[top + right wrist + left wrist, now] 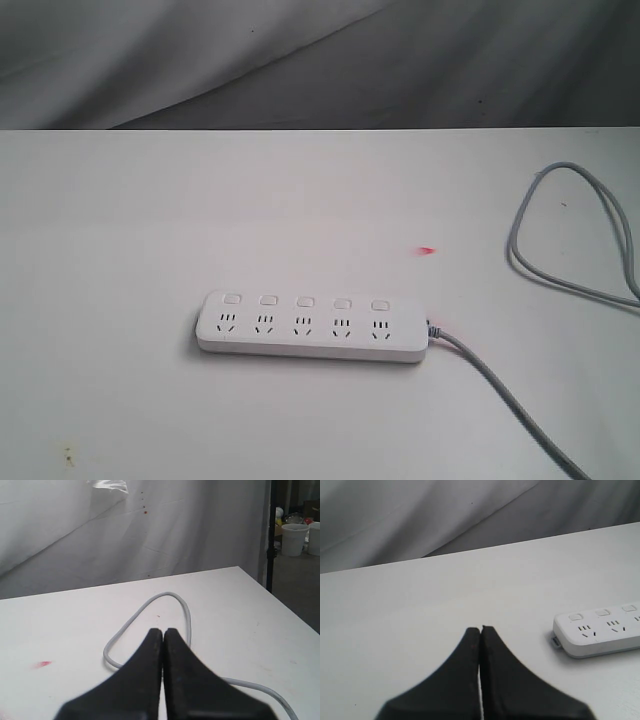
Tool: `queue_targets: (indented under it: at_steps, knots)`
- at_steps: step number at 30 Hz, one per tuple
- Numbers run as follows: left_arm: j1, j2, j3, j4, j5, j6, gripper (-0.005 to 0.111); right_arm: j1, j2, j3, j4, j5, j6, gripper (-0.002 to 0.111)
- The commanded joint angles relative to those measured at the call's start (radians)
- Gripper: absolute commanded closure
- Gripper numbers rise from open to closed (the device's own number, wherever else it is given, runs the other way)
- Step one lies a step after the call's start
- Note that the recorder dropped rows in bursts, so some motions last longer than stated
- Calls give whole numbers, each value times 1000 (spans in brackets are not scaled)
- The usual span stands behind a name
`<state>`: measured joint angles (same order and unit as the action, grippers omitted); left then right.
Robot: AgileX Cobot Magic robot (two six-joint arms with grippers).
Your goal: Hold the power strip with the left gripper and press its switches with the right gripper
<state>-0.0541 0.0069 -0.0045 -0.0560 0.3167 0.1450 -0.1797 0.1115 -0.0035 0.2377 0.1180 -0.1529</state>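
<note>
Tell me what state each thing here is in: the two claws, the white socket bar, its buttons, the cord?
power strip: lying flat on the table, sockets up, nothing plugged in, unheld.
switches: all five untouched; on or off cannot be told.
grey cord: slack, looped on the table.
left gripper: shut, empty, apart from the strip.
right gripper: shut, empty, near the cord loop.

Exterior looks down on table; left wrist shares power strip, right shares cord.
</note>
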Motion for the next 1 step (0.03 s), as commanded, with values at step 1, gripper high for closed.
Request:
queue_targets:
  at_steps: [1]
  knots:
    - [-3,-4,4,-2,-3,-10,106,-8,-1,3,-1,-1,5,108]
